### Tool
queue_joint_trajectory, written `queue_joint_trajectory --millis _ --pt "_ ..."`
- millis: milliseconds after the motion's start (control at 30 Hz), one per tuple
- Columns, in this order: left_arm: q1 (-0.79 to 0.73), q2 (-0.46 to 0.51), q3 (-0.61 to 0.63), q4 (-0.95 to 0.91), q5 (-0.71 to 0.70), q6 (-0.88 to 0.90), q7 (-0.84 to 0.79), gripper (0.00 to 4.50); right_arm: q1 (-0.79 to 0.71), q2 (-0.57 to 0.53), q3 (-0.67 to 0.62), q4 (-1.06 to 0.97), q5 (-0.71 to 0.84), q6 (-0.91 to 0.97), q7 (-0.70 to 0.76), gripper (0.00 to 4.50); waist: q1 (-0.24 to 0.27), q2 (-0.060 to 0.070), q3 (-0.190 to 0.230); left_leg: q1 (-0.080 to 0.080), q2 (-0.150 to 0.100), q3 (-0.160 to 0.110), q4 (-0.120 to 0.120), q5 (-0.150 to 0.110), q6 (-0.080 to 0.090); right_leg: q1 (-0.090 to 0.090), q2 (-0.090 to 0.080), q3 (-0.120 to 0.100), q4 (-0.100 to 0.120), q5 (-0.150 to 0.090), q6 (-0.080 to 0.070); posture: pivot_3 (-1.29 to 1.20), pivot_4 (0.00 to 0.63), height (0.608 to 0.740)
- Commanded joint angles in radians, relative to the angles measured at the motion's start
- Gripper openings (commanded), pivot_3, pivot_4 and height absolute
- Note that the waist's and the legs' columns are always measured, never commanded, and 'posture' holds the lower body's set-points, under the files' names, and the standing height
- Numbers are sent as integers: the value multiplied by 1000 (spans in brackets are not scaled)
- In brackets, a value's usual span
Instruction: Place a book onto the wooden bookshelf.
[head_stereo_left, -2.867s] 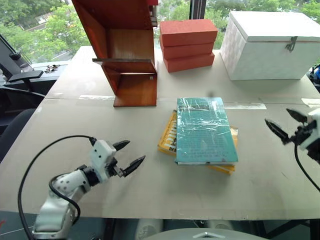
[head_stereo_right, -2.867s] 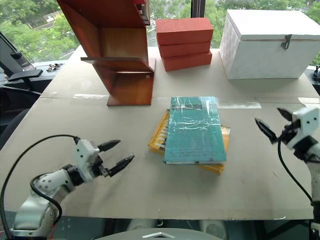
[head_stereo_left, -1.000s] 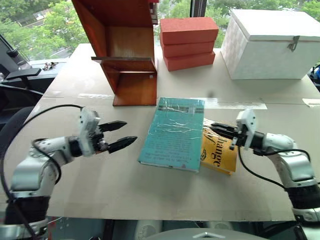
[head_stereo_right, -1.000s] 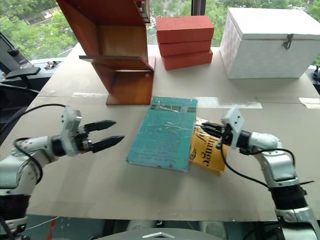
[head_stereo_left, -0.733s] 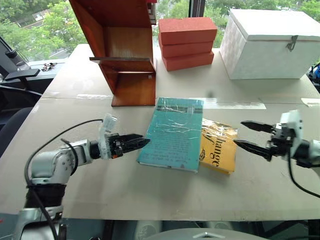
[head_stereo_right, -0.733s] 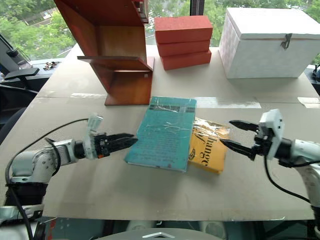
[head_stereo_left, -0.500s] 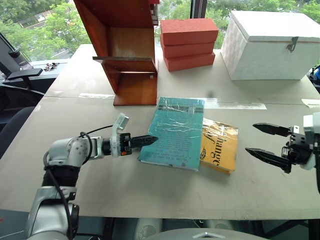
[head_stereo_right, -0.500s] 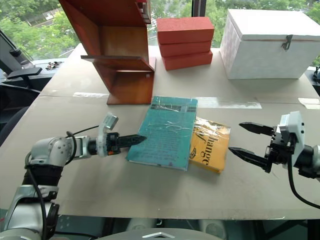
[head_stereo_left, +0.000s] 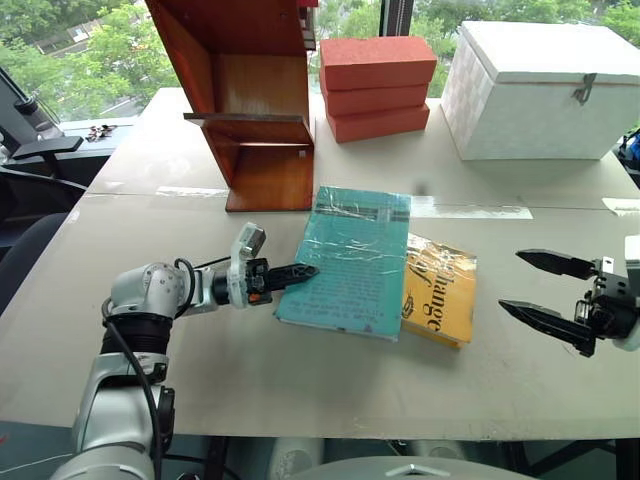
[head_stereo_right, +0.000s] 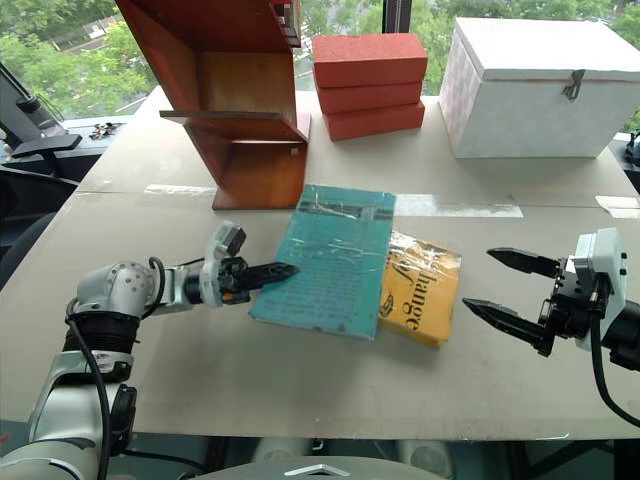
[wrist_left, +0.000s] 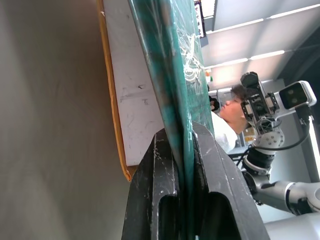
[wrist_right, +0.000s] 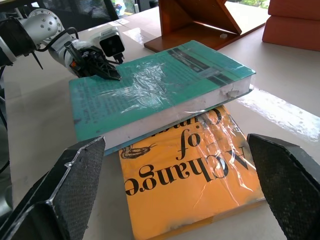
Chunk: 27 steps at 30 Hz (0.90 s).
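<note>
- The left hand pinches the teal book's edge; a deeper grip resists slipping.
- The right hand, spread wide, could support the lift toward the wooden bookshelf.

The teal plastic-wrapped book is lying partly over the yellow book, before the reddish-brown wooden bookshelf.

A broad beige surface carries everything. At its far side stand the wooden bookshelf, a stack of orange-red bricks and a white box. Nearer the middle a yellow book lies flat, with the teal book resting partly on it.
</note>
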Motion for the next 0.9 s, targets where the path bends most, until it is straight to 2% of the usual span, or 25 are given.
queue_joint_trajectory --millis 33,333,467,567,700,900 --pt "4 15 84 -58 -51 35 17 53 -24 -7 -1 8 -1 -23 9 4500 0 0 0 0 0 0 0 0 0 0 0 0 0 0 0 0 150 740" --pt "41 -35 233 -166 -131 65 108 53 -94 -25 30 55 -10 -26 29 4500 3 -1 1 -1 0 0 0 0 0 0 -1 0 0 0 -1 0 150 740" --pt "21 -50 253 -382 -173 -13 123 53 -142 -14 31 77 15 -18 14 4500 3 -5 3 -1 0 -1 0 0 0 0 -1 -1 0 1 -1 0 150 740" --pt "-16 -24 206 -553 -140 -122 110 53 -214 14 16 102 86 3 -40 4500 3 -5 3 -1 -1 0 0 0 0 0 -1 -1 -1 1 -1 0 150 740" --pt "-117 -7 125 -659 -10 -311 156 53 -301 41 -15 134 192 42 -119 4500 5 -5 4 -1 -1 0 0 0 0 0 -1 0 0 1 -1 0 150 740" --pt "-338 62 -119 -689 393 -734 185 53 -447 62 -29 193 371 89 -233 4500 5 -6 4 -2 -2 0 0 0 0 1 -1 0 -2 1 -1 0 150 740"
